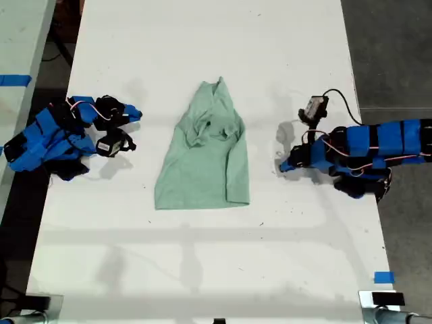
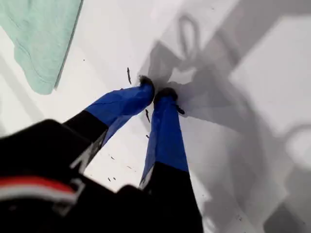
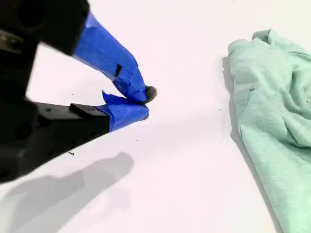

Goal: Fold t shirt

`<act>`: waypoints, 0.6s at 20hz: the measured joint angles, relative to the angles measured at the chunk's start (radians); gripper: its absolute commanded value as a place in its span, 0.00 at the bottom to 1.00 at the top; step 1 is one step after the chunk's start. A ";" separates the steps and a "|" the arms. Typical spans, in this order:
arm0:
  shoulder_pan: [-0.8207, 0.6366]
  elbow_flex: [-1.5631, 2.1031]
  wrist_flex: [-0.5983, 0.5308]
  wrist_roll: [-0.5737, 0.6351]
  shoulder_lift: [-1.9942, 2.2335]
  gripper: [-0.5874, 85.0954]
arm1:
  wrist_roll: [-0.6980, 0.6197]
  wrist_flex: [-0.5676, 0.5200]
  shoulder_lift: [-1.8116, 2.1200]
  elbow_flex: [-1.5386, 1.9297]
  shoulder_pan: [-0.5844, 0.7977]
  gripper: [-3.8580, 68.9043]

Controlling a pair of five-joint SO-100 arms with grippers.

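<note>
The white surface (image 1: 202, 256) carries our t shirt (image 1: 206, 152) at its centre, lying flat, wrinkled toward its narrow end. Bare surface separates it from both arms. Our first claw (image 2: 158, 91) and second claw (image 3: 143, 102) are each pressed together, holding nothing.

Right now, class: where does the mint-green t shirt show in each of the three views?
Exterior view: t shirt lies mid-table between the two arms.
First wrist view: one edge at the picture's border, apart from my first gripper.
Second wrist view: wrinkled end, apart from my second gripper.
Shared landmark: the white table.
</note>
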 measured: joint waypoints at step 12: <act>0.000 0.000 0.000 0.000 0.000 0.00 | 0.014 0.403 0.701 0.117 0.031 0.08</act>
